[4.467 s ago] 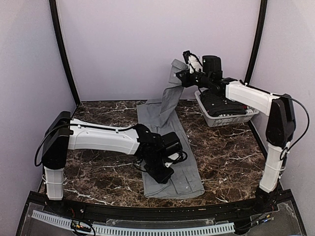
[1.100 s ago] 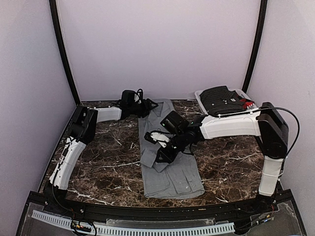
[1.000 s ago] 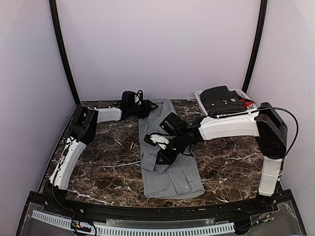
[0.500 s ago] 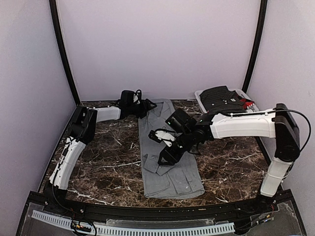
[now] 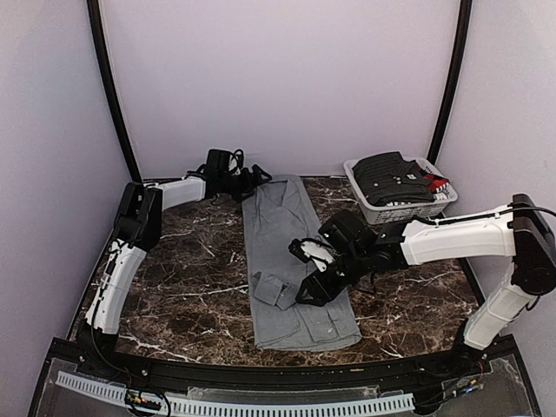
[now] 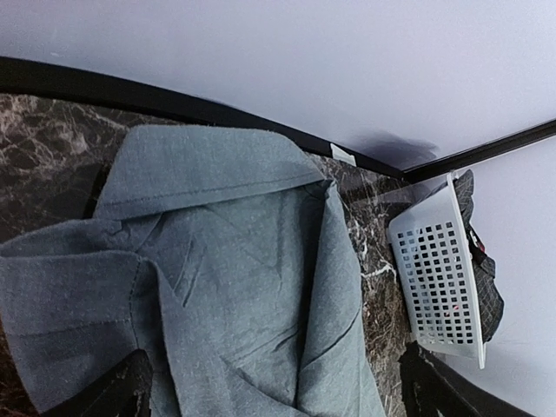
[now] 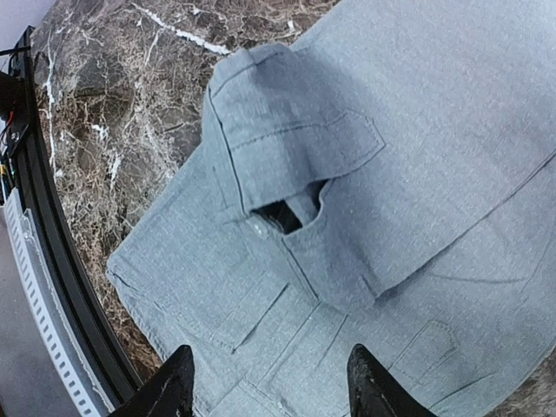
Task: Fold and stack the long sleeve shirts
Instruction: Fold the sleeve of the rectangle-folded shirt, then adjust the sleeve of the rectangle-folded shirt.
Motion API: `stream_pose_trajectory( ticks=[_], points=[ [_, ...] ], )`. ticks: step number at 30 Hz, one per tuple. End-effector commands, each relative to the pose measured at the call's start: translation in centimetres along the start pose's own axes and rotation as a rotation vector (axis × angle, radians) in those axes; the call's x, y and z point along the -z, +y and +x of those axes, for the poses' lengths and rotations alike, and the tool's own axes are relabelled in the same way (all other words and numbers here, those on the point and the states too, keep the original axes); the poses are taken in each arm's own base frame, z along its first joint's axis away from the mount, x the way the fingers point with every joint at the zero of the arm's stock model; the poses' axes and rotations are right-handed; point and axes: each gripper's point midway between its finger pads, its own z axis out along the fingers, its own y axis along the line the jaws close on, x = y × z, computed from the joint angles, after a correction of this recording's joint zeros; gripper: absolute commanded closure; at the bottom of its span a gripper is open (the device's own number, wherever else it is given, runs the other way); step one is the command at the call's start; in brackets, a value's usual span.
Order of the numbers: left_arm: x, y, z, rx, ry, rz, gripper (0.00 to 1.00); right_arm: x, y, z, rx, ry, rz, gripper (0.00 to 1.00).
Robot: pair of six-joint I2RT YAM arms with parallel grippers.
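One grey long sleeve shirt (image 5: 278, 226) lies flat as a long narrow strip running from the back wall toward the front edge. Its collar (image 6: 200, 165) is at the far end. A folded-in sleeve ends in a cuff (image 5: 276, 291) (image 7: 287, 148) on the lower body. My left gripper (image 5: 250, 180) (image 6: 278, 391) stands wide open just left of the collar, nothing between its fingers. Over the shirt's lower half and right of the cuff, my right gripper (image 5: 314, 288) (image 7: 271, 387) hovers open and empty.
A white plastic basket (image 5: 375, 207) (image 6: 434, 269) holding dark clothes stands at the back right corner. The dark marble table (image 5: 191, 278) is bare left and right of the shirt. A black rail (image 5: 261, 369) (image 7: 52, 287) borders the front edge.
My right gripper opened, let the sleeve cuff drop onto the shirt and drew back to the right. The left gripper opened wider and pulled slightly left off the collar.
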Motion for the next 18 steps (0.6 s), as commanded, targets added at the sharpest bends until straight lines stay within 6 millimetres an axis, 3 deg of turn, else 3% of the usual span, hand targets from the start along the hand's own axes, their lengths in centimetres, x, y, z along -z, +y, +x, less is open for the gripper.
stream_pose_trajectory(
  ticks=[1, 5, 6, 7, 8, 9, 10, 11, 12, 13, 17, 18],
  points=[
    [3.9, -4.4, -5.0, -0.069, -0.080, 0.017, 0.02, 1.3, 0.9, -1.9, -0.092, -0.155, -0.077, 0.42],
    [4.4, -4.3, -5.0, -0.052, -0.068, 0.008, 0.02, 1.1, 1.3, -1.5, -0.145, -0.186, -0.124, 0.41],
    [5.1, -5.2, -5.3, -0.060, -0.075, 0.019, 0.03, 1.0, 1.4, -1.3, -0.159, -0.191, -0.135, 0.41],
    [5.2, -4.9, -4.6, -0.053, -0.057, 0.018, 0.04, 0.9, 1.4, -1.3, -0.172, -0.203, -0.149, 0.41],
    [6.3, -6.3, -5.2, -0.066, -0.070, 0.034, 0.05, 0.7, 1.4, -1.0, -0.191, -0.201, -0.160, 0.42],
    [6.6, -5.9, -4.3, -0.058, -0.052, 0.028, 0.06, 0.7, 1.4, -1.2, -0.203, -0.218, -0.178, 0.42],
    [7.9, -7.4, -4.8, -0.074, -0.065, 0.042, 0.08, 0.6, 1.5, -1.2, -0.218, -0.228, -0.194, 0.42],
    [8.2, -6.5, -3.6, -0.057, -0.046, 0.027, 0.09, 0.5, 1.4, -1.0, -0.234, -0.232, -0.207, 0.43],
    [9.8, -8.1, -3.9, -0.067, -0.058, 0.043, 0.09, 0.4, 1.5, -0.9, -0.245, -0.236, -0.228, 0.43],
    [10.0, -7.1, -2.2, -0.048, -0.031, 0.034, 0.10, 0.3, 1.3, -0.8, -0.261, -0.238, -0.237, 0.43],
    [13.6, -8.5, 1.4, -0.047, -0.003, 0.055, 0.09, -0.2, 0.6, -0.6, -0.309, -0.265, -0.270, 0.43],
    [14.7, -9.1, 3.1, -0.050, 0.015, 0.057, 0.08, -0.5, 0.5, -0.4, -0.320, -0.268, -0.279, 0.43]
  ],
)
